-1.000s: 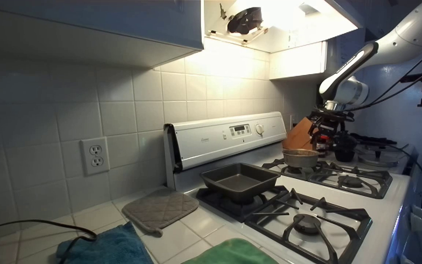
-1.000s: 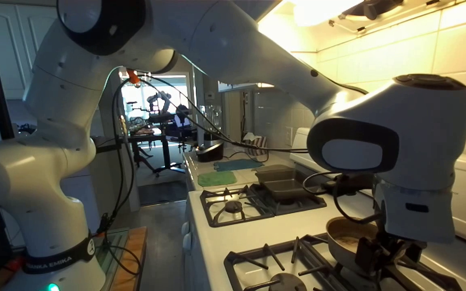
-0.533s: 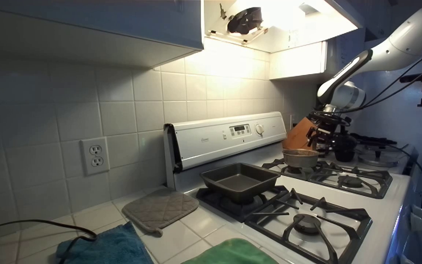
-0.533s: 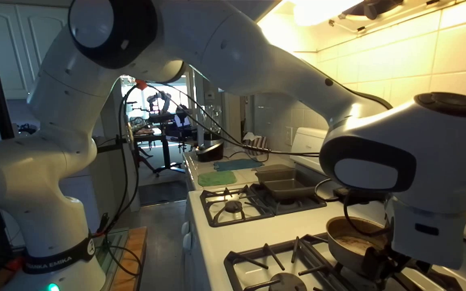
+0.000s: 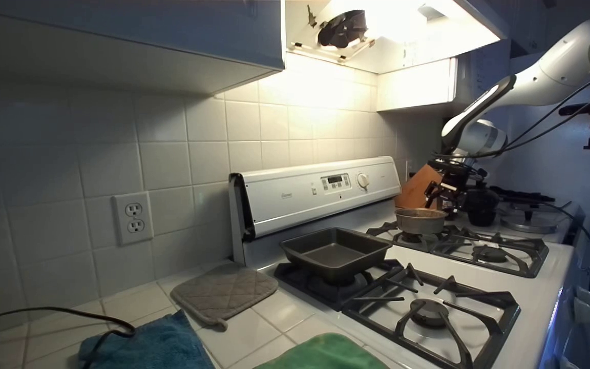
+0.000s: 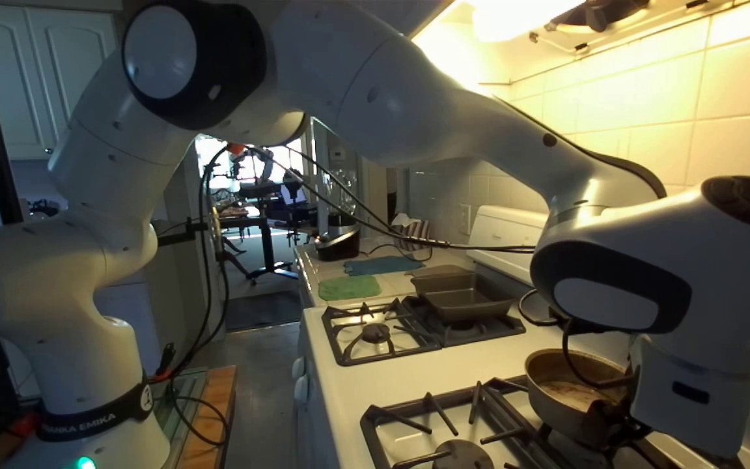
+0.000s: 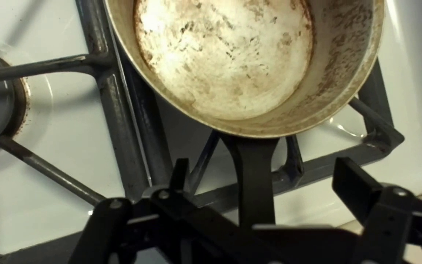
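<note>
While the wrist view gives the closest look at the saucepan (image 7: 229, 66), its far rim is cut off at 12 o'clock, and toward 6 o'clock the end of its black handle (image 7: 256, 176) vanishes behind the gripper's own dark body. The gripper (image 7: 266, 178) has its jaws spread wide and holds nothing: the fingers (image 7: 354, 190) stand at 9 and 3 o'clock of the handle, with a gap on each side. How high they are relative to it, I cannot tell.

The saucepan rests upright on a burner grate (image 7: 328, 164) near the stove's backguard (image 5: 320, 200). Its long axis follows the handle, which points nearly straight to 6 o'clock in the wrist view.

In an exterior view, the white arm (image 6: 466, 124) stands with its wrist at the saucepan's 3 o'clock, covering the handle and much of the gripper. In an exterior view, a slanted wooden block (image 5: 418, 187) shows at 12 o'clock, and the gripper, near 1 o'clock, blurs into dark things around it; the saucepan there is mostly outer wall. Dark flecks on its floor read clearly only from the wrist. Both exterior views, unlike the wrist view, show a square baking pan (image 5: 336, 251).
</note>
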